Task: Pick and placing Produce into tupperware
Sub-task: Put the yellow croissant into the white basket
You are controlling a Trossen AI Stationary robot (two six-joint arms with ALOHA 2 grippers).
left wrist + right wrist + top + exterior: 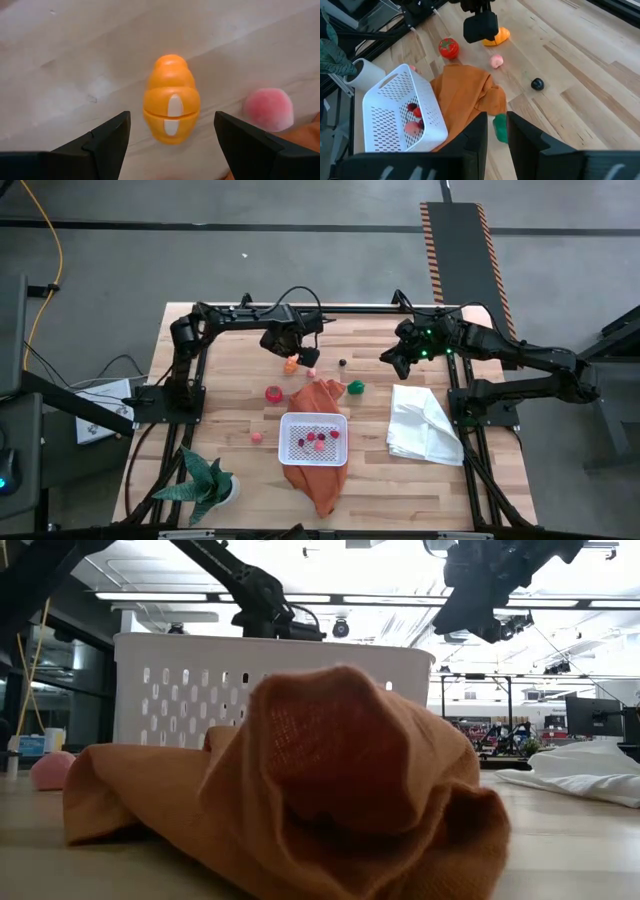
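Observation:
An orange toy produce piece [171, 102] lies on the wooden table near its far side, also seen in the high view [291, 365]. My left gripper [172, 122] hangs over it pointing down, open, one finger on either side, touching nothing. A pink piece [268, 109] lies beside it. A red tomato [273, 393], a green piece [355, 388], a small dark piece [342, 363] and another pink piece [257, 437] lie around. The white tupperware [288, 442] holds several red and pink pieces and rests on an orange cloth [318, 395]. My right gripper [497, 125] hovers at the far right, narrowly open.
A white cloth [425, 425] lies at the table's right. A green spiky potted plant [205, 480] stands at the near left corner. The orange cloth [320, 790] is bunched up in front of the tupperware [180, 690] in the low view.

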